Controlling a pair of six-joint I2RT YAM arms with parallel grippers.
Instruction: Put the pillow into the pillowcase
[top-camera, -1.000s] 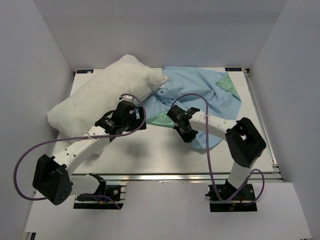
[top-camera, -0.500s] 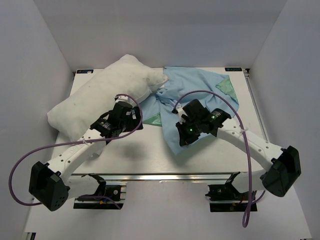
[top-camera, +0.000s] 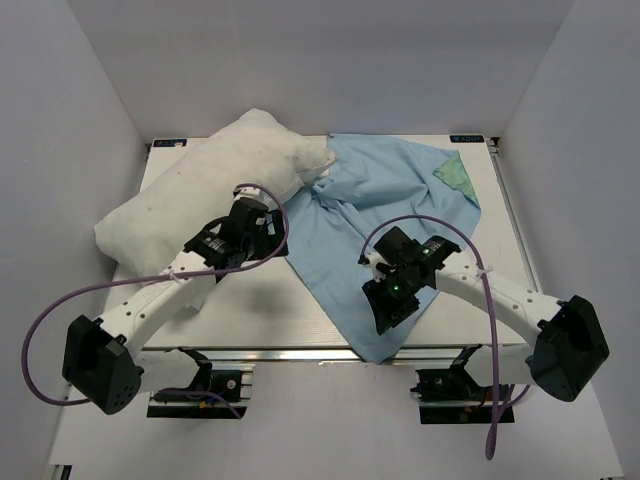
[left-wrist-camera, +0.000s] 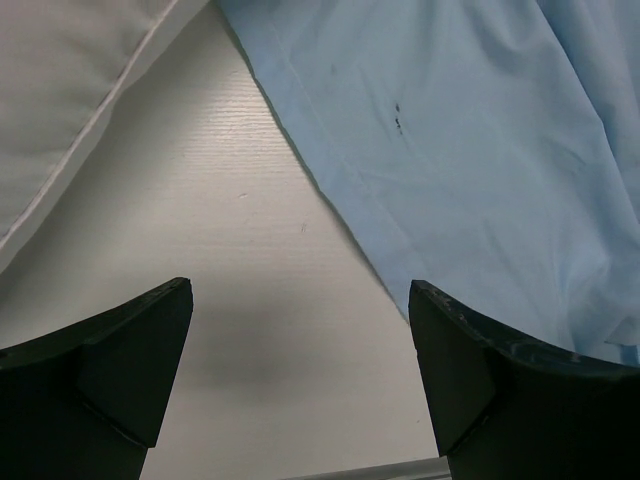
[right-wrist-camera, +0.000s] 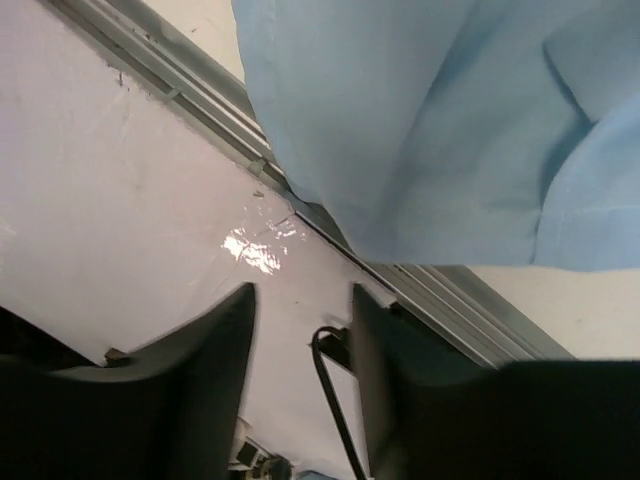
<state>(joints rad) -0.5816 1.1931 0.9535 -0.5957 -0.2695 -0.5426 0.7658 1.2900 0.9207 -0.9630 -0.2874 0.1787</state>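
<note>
Fingers (left-wrist-camera: 120, 360) on your left gripper (left-wrist-camera: 300, 300) are hanging wide apart and grasping nothing, over bare table (top-camera: 270, 310) between the pillow (top-camera: 200, 195) and the pillowcase (top-camera: 370, 215). Your right gripper (right-wrist-camera: 303, 300) is showing a gap too, with no cloth in it. I'm reading this as the layout step. The pillow is lying diagonally at rear left, fully outside the case, with its far corner touching the bunched blue fabric. The case is lying spread, plain side up, across the right half. For the next move you're looking for the open hem, then pinching one layer only so the mouth gapes toward the pillow. The top view is giving you the whole layout plus a teal patterned corner (top-camera: 458, 172) at far right. The left wrist view is showing the case's stitched edge slanting away from the pillow seam. The right wrist view is showing the near corner drooping past the front rail (right-wrist-camera: 200, 95). No view is showing the mouth.
</note>
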